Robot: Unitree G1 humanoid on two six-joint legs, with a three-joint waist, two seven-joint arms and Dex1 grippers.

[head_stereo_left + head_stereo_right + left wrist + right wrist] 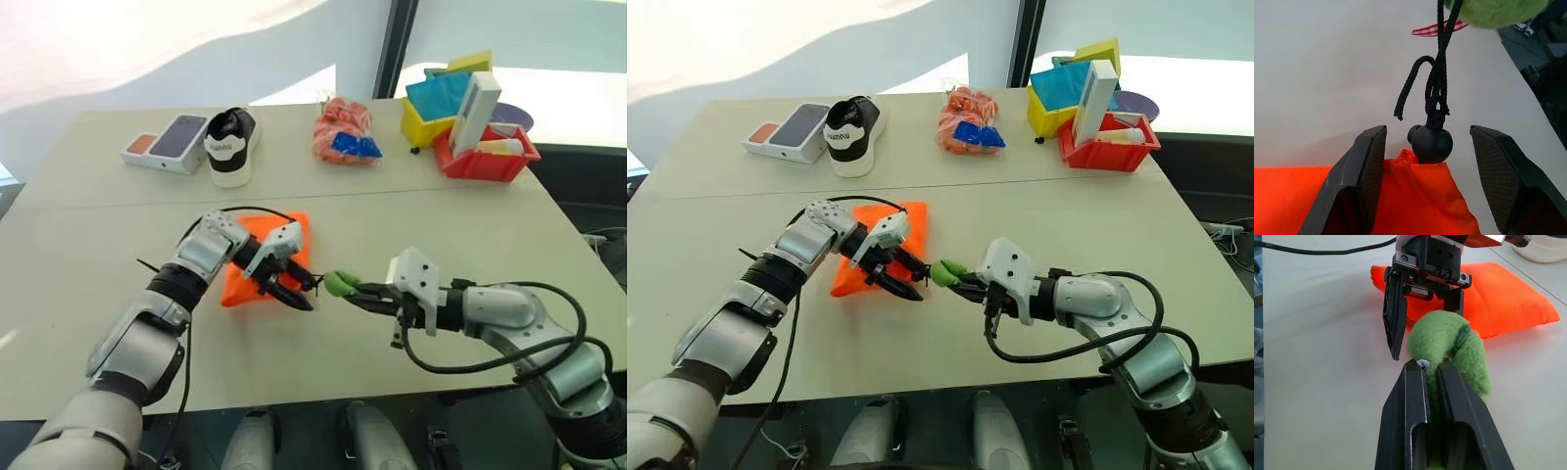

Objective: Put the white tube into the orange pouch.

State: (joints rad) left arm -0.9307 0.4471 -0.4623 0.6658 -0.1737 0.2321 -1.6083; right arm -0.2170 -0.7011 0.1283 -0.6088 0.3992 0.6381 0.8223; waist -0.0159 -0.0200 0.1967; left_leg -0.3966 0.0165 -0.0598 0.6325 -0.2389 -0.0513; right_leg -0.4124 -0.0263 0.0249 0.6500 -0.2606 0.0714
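Two end effectors meeting mid-desk [411,220], near the front edge. Left end effector [294,290] reaching across the orange pouch [235,288], fingers spread wide, holding nothing. Straddling the black cord stopper [1432,143] at the gathered mouth of the pouch, one finger [1369,161] on either side, not touching it. Right end effector [359,295] pinched tight on the fuzzy green ring [339,283], just beside the left fingertips. Black cord [1440,73] running from the stopper up to that ring, one loose end curling off to the side. Pouch lying flat on the desk, mouth toward the right arm.

Far back right: red bin [487,164] with a tall white box [475,113] leaning in it, and a pale tube-like shape lying inside, seemingly the white tube [498,147], too small to be sure. Well apart from the pouch. Yellow bin [419,122] just beside the red one. Back row also: crinkly orange-red packet [343,130], black-and-white shoe [231,147], phone box [167,142].
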